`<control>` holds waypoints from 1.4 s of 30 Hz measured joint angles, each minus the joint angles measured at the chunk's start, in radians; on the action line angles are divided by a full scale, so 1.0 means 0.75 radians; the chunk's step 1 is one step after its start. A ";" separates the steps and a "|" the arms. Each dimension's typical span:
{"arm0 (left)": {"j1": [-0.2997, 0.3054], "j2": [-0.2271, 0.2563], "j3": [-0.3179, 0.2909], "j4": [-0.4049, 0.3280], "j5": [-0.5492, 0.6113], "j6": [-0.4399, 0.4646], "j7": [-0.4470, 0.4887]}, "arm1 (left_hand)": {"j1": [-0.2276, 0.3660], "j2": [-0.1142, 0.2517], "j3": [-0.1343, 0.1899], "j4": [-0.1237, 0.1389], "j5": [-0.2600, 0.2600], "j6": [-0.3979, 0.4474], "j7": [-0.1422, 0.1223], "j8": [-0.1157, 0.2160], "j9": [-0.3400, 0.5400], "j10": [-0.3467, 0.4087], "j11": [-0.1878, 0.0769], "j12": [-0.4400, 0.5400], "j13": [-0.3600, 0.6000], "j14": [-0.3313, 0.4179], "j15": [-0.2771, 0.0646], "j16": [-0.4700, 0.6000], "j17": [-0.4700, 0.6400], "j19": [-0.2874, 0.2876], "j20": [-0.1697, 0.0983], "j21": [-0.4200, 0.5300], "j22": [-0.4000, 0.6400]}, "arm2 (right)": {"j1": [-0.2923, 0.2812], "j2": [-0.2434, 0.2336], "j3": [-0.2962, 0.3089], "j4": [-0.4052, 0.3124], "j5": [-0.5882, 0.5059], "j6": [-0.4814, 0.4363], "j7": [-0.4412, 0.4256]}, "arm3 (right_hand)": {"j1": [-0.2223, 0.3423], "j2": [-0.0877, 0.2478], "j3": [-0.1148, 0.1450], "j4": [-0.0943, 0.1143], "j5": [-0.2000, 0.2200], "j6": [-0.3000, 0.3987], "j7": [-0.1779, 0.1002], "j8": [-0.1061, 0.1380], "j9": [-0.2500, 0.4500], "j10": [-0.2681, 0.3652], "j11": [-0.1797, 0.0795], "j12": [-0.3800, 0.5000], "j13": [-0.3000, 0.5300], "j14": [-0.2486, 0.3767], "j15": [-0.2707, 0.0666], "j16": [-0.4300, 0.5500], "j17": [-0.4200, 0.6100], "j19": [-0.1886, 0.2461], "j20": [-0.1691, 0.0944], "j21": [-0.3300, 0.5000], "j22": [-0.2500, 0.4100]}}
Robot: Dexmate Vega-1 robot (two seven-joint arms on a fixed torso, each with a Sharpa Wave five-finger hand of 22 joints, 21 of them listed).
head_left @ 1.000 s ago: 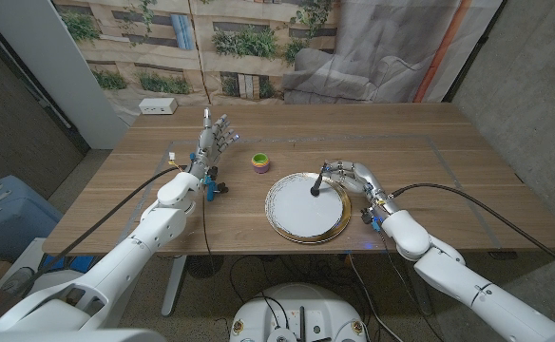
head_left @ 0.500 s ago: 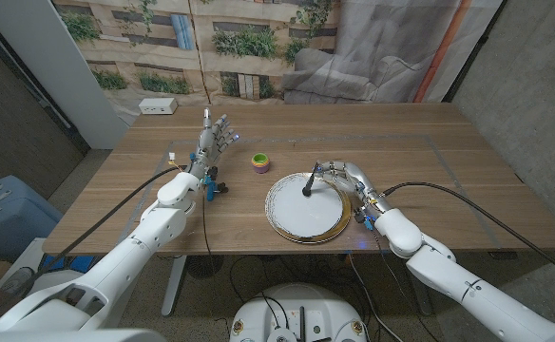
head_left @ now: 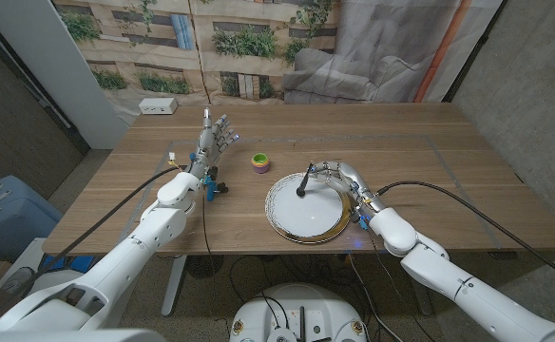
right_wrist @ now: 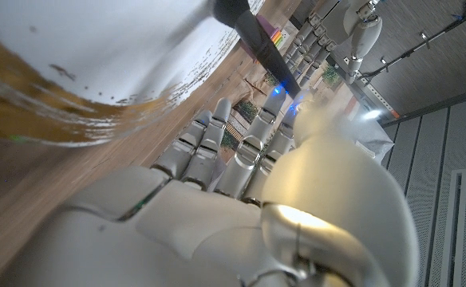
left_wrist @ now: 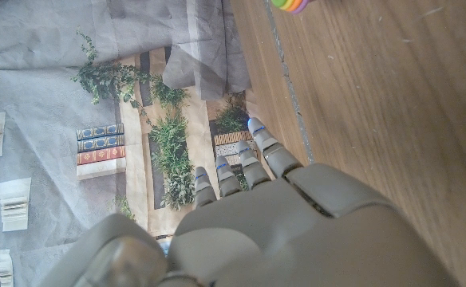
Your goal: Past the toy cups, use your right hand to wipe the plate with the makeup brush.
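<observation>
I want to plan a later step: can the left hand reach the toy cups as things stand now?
Probably yes. The left hand stands open beside the toy cups, with only bare table between them.

Plate (head_left: 305, 208) on table (head_left: 449, 161), near front edge. Toy cups (head_left: 258, 161) just behind plate, to left. White box (head_left: 158, 105) at far left corner.

The head view looks down from above over the whole wooden table (head_left: 420, 152), while each wrist view peers close along its own hand's back (both turned), all three sharing the stacked toy cups (head_left: 258, 161) (left_wrist: 290, 5) (right_wrist: 278, 37).
</observation>
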 measured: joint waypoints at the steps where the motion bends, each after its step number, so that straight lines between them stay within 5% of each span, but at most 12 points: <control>1: 0.000 0.000 0.000 0.000 0.000 0.000 0.000 | 0.000 0.000 0.000 0.000 0.000 0.000 0.000 0.000 0.000 0.000 0.000 0.000 0.000 0.000 0.000 0.000 0.000 0.000 0.000 0.000 0.000 | 0.003 0.003 -0.003 0.004 0.000 0.003 0.003 | 0.000 0.000 0.000 0.000 0.000 0.000 0.000 0.000 0.000 0.000 0.000 0.000 0.000 0.000 0.000 0.000 0.000 0.000 0.000 0.000 0.000; 42: 0.000 0.000 0.000 0.001 0.000 0.000 0.000 | 0.000 0.000 0.000 0.000 0.000 0.000 0.000 0.000 0.000 0.000 0.000 0.000 0.000 0.000 0.000 0.000 0.000 0.000 0.000 0.000 0.000 | 0.133 0.070 -0.047 0.154 0.022 0.129 0.113 | 0.000 0.000 0.000 0.000 0.000 0.007 0.007 -0.008 0.001 0.000 0.000 0.000 0.005 0.005 -0.005 0.000 0.000 0.000 0.000 0.000 0.000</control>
